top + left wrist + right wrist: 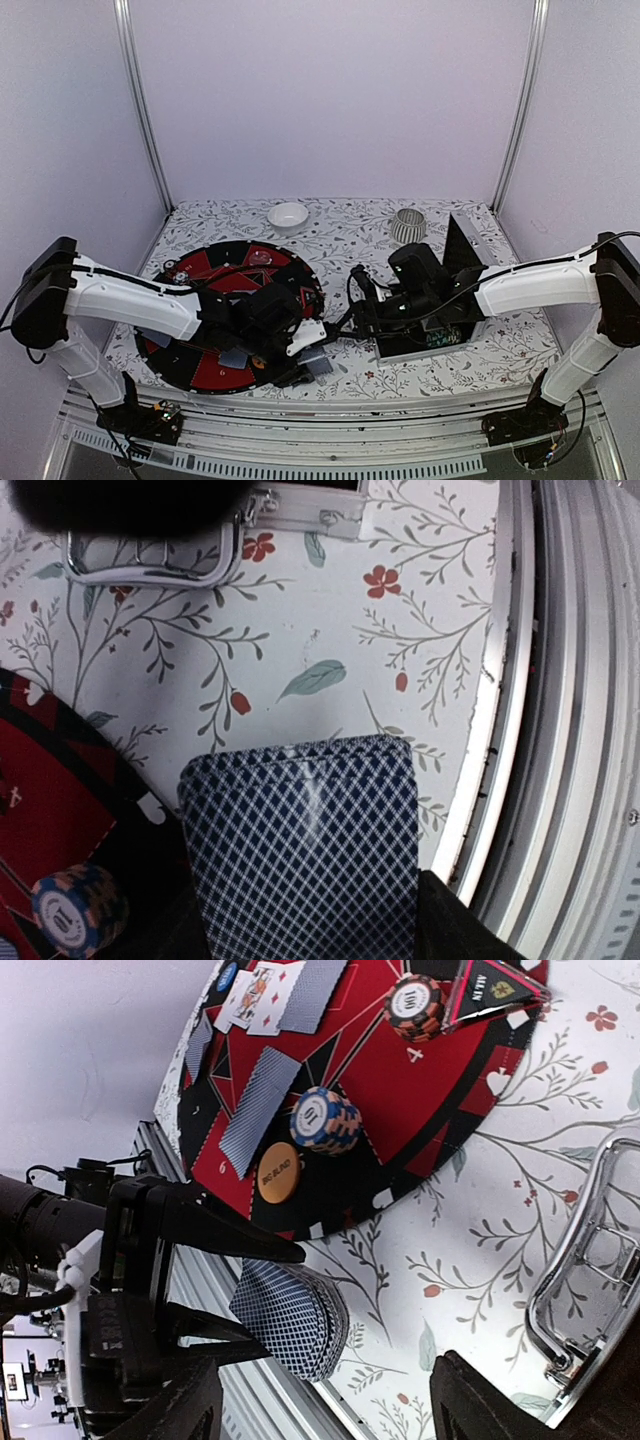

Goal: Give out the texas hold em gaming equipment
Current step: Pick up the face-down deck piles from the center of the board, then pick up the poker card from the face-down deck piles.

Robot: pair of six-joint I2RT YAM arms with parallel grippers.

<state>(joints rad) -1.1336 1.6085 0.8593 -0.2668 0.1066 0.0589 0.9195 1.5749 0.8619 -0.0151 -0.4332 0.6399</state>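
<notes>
The left end effector (270,1305) grasps the card deck (290,1320) above the counter (480,1250) near edge, right of the round mat (400,1080); the released right end effector (325,1370) should pinch only the top card.

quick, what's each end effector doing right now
left end effector: closed on the deck of cards
right end effector: open, empty

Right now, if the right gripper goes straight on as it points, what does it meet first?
Probably the card deck held in the left gripper; depth is unclear.
</notes>
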